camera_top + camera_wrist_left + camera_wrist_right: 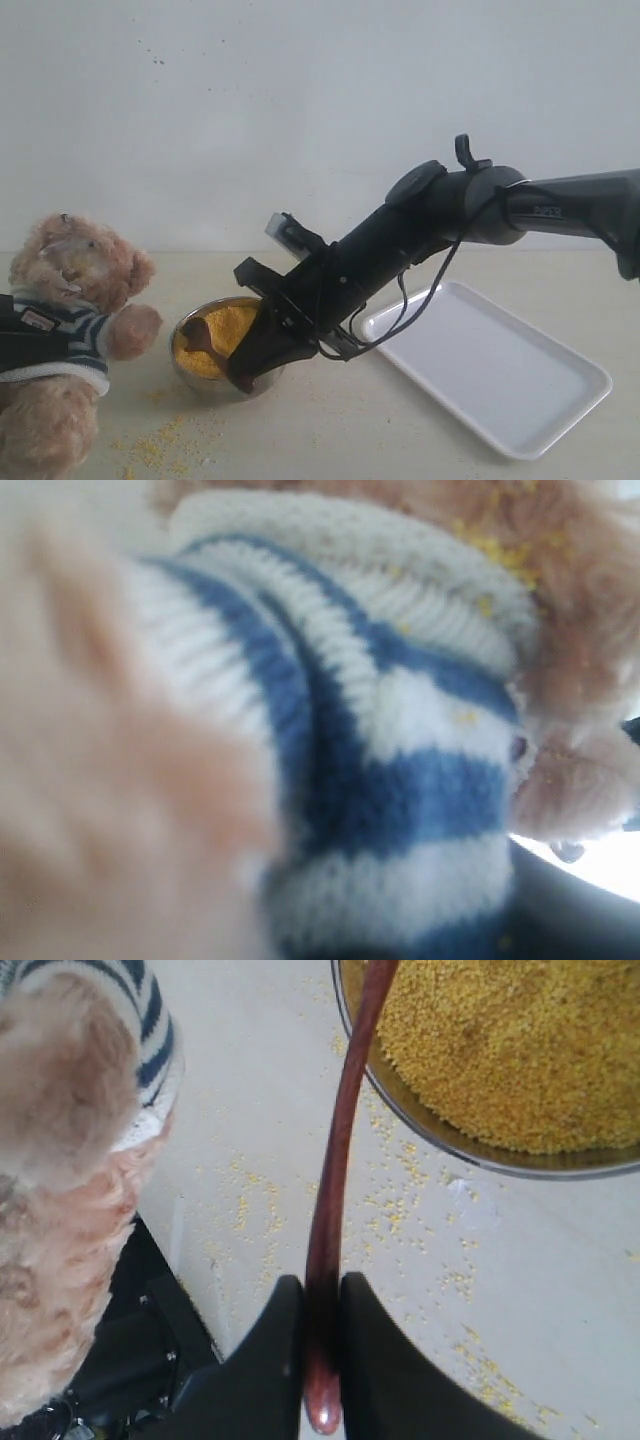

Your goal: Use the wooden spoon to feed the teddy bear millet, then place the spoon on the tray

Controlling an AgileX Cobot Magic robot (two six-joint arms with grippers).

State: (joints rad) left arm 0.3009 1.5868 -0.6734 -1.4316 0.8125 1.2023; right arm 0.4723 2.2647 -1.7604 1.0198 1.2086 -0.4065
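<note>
The teddy bear [70, 300] sits at the left in its striped shirt [400, 780], with grains on its face. My left gripper [18, 345] is a black shape across its chest, seemingly clamped on its body; the left wrist view shows mostly shirt and fur. My right gripper [322, 1300] is shut on the end of the wooden spoon's handle [335, 1180]. The spoon [200, 338] has its oval bowl over the millet [235, 322] in the steel bowl [190, 370]. The millet [510, 1050] fills that bowl. The white tray [500, 370] lies to the right, under the right arm.
Loose yellow grains [165, 440] are scattered on the tabletop in front of the bowl and beside the bear's leg. More grains [400, 1210] lie below the bowl's rim [440, 1140]. A white wall stands behind the table.
</note>
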